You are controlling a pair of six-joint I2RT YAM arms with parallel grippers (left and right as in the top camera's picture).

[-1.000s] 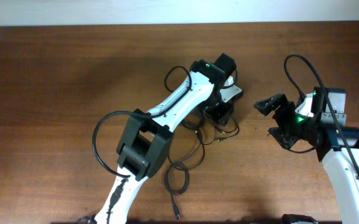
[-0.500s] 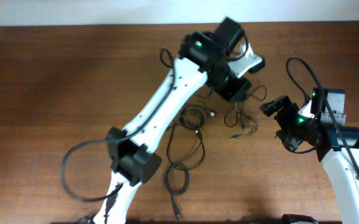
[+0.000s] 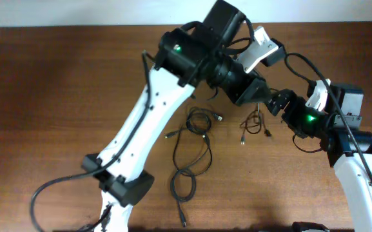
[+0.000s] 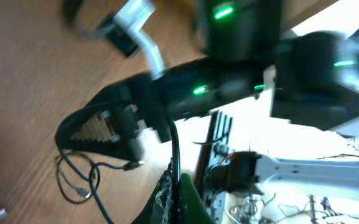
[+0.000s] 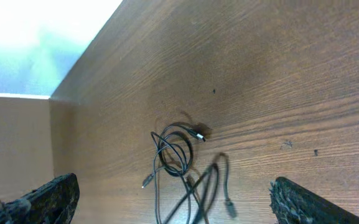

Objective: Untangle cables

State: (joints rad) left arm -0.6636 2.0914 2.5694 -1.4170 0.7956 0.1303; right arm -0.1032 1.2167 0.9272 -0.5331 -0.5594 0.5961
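Note:
My left gripper is raised over the table's right centre and shut on a thin black cable that hangs down from its jaws. A short strand with plugs dangles below it; it also shows in the left wrist view. The other cables lie on the table in loose loops down to a long loop. My right gripper is open and empty just right of the left gripper. The right wrist view shows its wide-open fingers above the coiled cables.
The brown wooden table ends at a white wall along the back. My long left arm crosses the table's middle diagonally. Thicker black robot cables loop near each arm's base.
My left gripper has risen and moved up and right, pulling one short strand away from the other cables. My right gripper has barely moved and is now close to the left gripper.

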